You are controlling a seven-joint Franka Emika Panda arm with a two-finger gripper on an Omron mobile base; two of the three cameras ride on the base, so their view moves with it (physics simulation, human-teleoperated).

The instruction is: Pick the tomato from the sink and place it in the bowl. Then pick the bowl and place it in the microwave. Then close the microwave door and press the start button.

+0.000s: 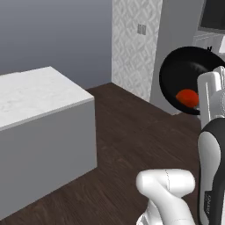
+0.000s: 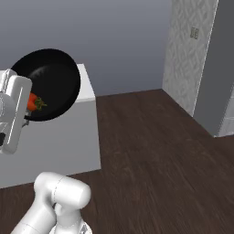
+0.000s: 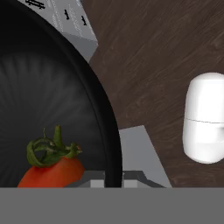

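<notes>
Dark wood floor (image 2: 151, 151) and a white counter (image 1: 39, 94) behind. The gripper (image 3: 113, 181) is pinched on the bowl's (image 1: 186, 74) rim, holding it up tilted. The tomato (image 3: 51, 171) (red, green stem) sits inside, right by the fingers.

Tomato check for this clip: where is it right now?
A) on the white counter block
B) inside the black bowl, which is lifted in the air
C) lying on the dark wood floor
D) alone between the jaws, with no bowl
B: the tomato sits against the inner wall of the tilted black bowl, which is raised at the arm's end above the floor; the hand view shows its green stem inside the rim.
</notes>
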